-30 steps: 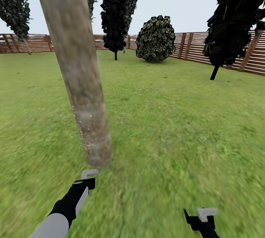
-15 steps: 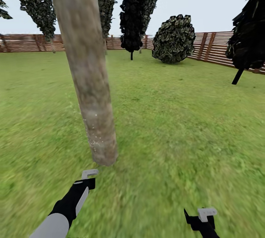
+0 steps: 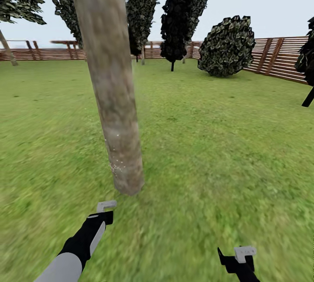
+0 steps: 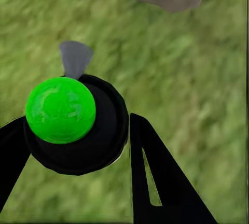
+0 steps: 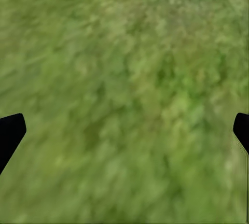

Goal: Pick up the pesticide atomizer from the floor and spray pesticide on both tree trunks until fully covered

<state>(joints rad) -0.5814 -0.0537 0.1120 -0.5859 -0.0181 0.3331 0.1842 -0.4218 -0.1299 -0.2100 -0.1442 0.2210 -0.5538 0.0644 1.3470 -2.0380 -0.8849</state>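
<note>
1. While no container stands on the grass (image 3: 218, 142), the left gripper (image 4: 78, 130) itself holds something: in the left wrist view its 2 black fingers (image 4: 150, 172) are clamped on the pesticide atomizer (image 4: 78, 125), a round black body with a bright green ball on it and a small grey nozzle.
2. Seen from the head camera, the left gripper (image 3: 106, 208) hangs just short of the foot of the tree trunk (image 3: 115, 99), near it but not touching.
3. That trunk is a thick, smooth, blotchy grey-brown column, leaning slightly and bare of branches.
4. Fine whitish specks of pesticide (image 3: 114, 166) dot the trunk's lower part, on the side toward the left gripper.
5. Well to the right of the trunk, the right gripper (image 3: 240, 258) hangs low over the grass; in the right wrist view its fingers (image 5: 11, 130) are spread wide, holding nothing.
6. Beyond the trunk stand dark trees (image 3: 179, 16), a round bush (image 3: 226, 46) and the slatted fence (image 3: 279, 57).
</note>
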